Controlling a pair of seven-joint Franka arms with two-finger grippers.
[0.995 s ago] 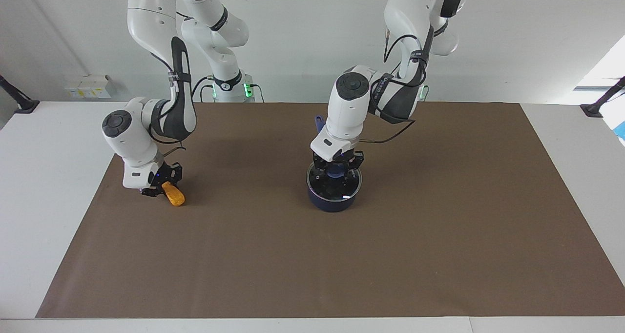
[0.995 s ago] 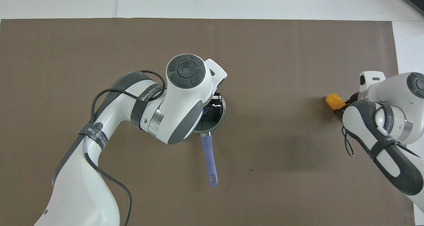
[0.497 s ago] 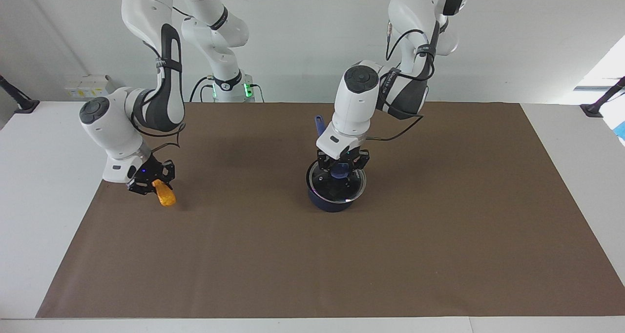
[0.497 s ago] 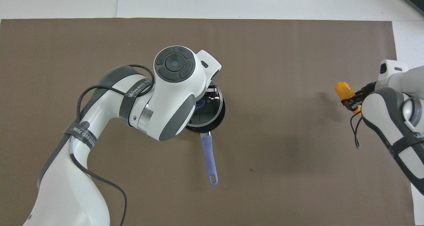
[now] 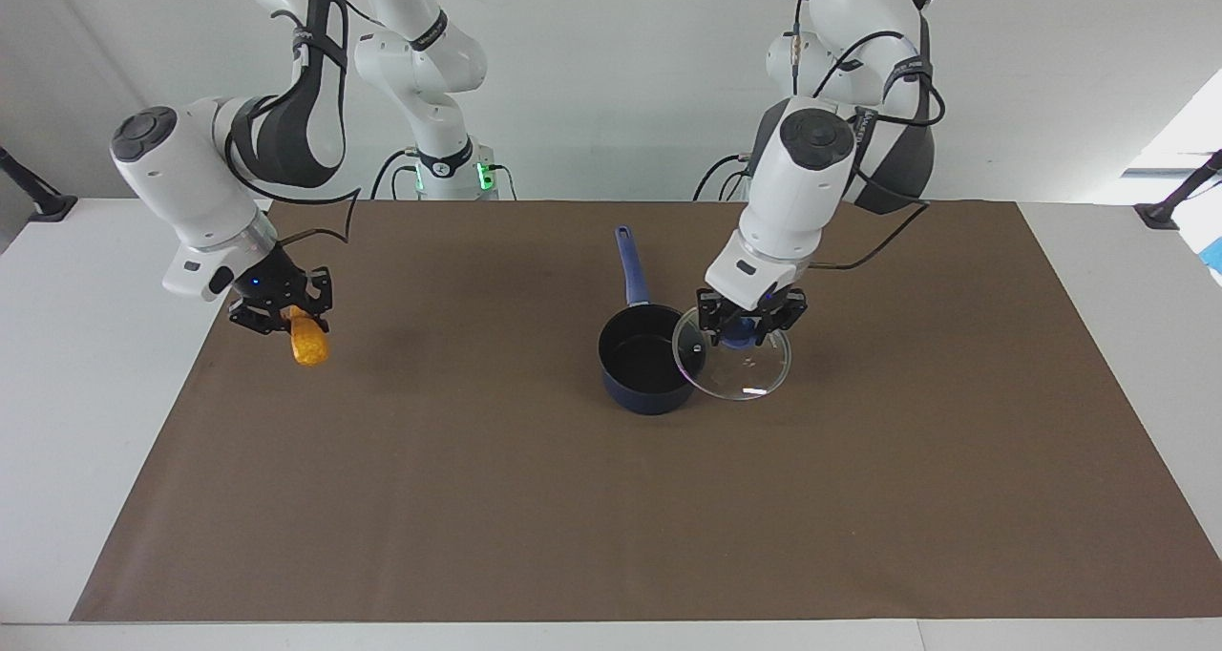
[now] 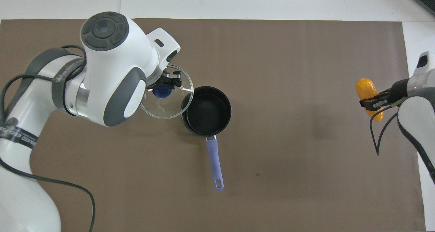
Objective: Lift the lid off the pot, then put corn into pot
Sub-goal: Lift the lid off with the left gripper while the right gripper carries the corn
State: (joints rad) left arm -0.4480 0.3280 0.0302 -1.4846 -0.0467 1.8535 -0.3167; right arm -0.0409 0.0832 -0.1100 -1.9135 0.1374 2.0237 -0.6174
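Lid (image 5: 733, 366), clear glass with blue knob, is hanging pinched under the left gripper (image 5: 748, 327) beside the uncovered pot (image 5: 643, 360); right gripper (image 5: 283, 312) is gripping the bumpy orange corn (image 5: 308, 342).

My pot (image 5: 646, 363) sits on the mat (image 5: 611, 498) on the bench (image 5: 95, 279), about in the middle between my two arms. Its handle (image 5: 630, 264) points toward me. My left pincer (image 5: 746, 324) holds the lid (image 5: 733, 365) by its knob (image 5: 735, 337), up in the air. The lid hangs just beside the pot, toward my left arm's end, with its edge over the pot's rim. My right pincer (image 5: 283, 312) holds the corn (image 5: 307, 340) up over the mat at my right arm's end, well apart from the pot.
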